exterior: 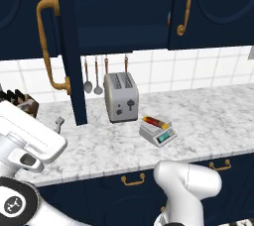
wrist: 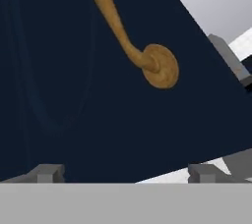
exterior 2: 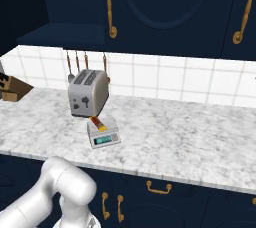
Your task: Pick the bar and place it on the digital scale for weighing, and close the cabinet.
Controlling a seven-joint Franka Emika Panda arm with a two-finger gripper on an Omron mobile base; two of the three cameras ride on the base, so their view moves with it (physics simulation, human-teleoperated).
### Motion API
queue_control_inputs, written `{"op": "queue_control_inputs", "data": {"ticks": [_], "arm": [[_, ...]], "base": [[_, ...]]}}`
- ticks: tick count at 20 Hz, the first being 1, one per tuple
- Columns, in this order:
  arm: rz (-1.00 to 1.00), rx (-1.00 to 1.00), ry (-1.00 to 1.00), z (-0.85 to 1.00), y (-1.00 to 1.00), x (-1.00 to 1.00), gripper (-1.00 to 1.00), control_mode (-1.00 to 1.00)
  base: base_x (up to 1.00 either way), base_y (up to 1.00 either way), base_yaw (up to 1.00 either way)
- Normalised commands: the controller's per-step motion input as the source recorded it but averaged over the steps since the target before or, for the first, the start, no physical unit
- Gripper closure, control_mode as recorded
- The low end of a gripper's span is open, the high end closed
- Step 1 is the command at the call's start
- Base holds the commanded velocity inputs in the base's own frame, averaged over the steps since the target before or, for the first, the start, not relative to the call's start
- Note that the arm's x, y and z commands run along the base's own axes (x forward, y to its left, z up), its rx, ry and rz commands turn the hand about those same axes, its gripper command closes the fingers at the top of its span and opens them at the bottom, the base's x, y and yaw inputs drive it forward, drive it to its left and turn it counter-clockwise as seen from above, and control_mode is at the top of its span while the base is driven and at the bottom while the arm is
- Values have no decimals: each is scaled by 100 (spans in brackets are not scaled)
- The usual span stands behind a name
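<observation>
The tool (wrist: 125, 173) has its jaws spread wide, holding nothing, on the arm's left-reaching hand.

Rendering evenly lit, sharp, glare-free; casting soft shadow beneath cabinet (exterior: 119, 7) onto tiles; possibly softening slightly in hand view.

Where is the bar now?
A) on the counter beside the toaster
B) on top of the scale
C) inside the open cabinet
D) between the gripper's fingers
B: the bar lies across the flat top of the scale, in front of the toaster.
</observation>
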Motion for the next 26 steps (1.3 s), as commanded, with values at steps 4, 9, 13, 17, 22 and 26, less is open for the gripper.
{"op": "queue_control_inputs", "data": {"ticks": [4,9,13,17,22,26], "arm": [[-2,0,-17,-6,4,53,-100,-100],[-6,1,-11,1,-14,51,-100,-100],[-4,5,-19,18,-31,37,-100,-100],[0,8,-35,46,-36,-12,-100,-100],[0,13,-24,38,-60,15,-100,-100],[0,20,-7,9,-85,75,-100,-100]], "base": [[0,0,0],[0,0,0],[0,0,0],[0,0,0],[0,0,0],[0,0,0]]}}
